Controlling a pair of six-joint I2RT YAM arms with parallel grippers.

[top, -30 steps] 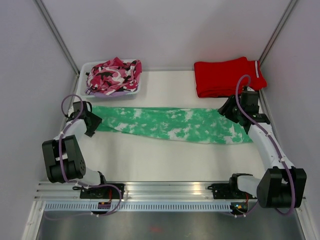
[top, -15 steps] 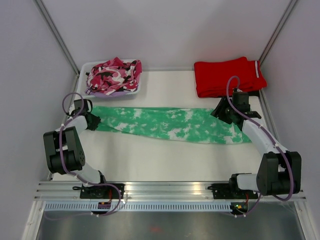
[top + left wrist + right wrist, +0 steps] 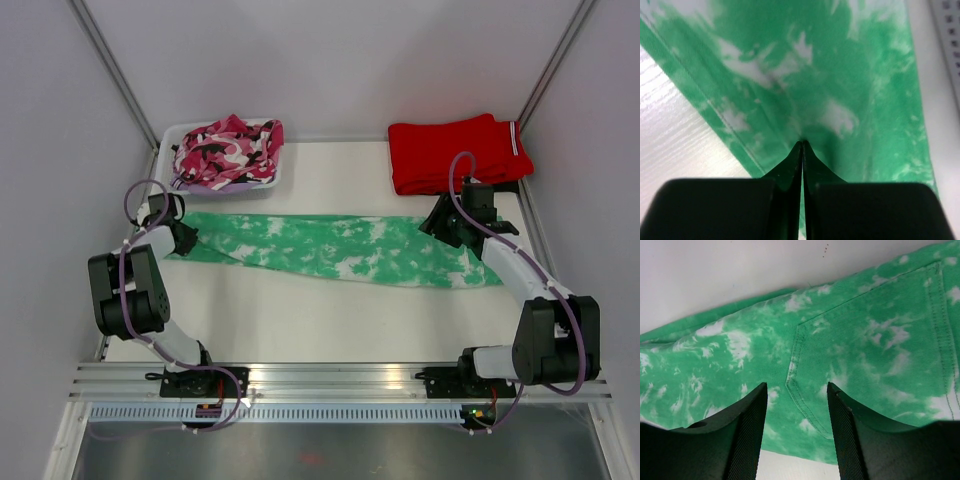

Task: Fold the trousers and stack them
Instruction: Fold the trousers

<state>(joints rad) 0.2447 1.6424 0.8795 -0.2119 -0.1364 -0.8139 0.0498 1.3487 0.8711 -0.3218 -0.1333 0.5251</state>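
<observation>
The long mint-green tie-dye fabric trousers [image 3: 340, 250] lie in a flat band across the middle of the overhead frame, on the white table [image 3: 330, 320], with the leg ends at the left and the waist at the right. At the left end the left gripper [image 3: 183, 240] is clenched on the cloth. Its wrist view shows the two black fingers meeting, with a small pucker of green fabric nipped between their tips. At the right end the right gripper [image 3: 443, 222] hangs over the waist with its jaws apart, grasping nothing. A stitched back pocket [image 3: 810, 370] shows in the gap between its fingers.

The step in hand looks like taking both ends for a fold. To do it well, I'd say the right fingers should come down nearer the waist edge than mid-pocket and catch every layer before closing. The left pinch looks thin, so any lift should be slow and level, with both ends rising together. The folded red trousers [image 3: 455, 152] at the upper right lie close by that arm and shouldn't be dragged.
</observation>
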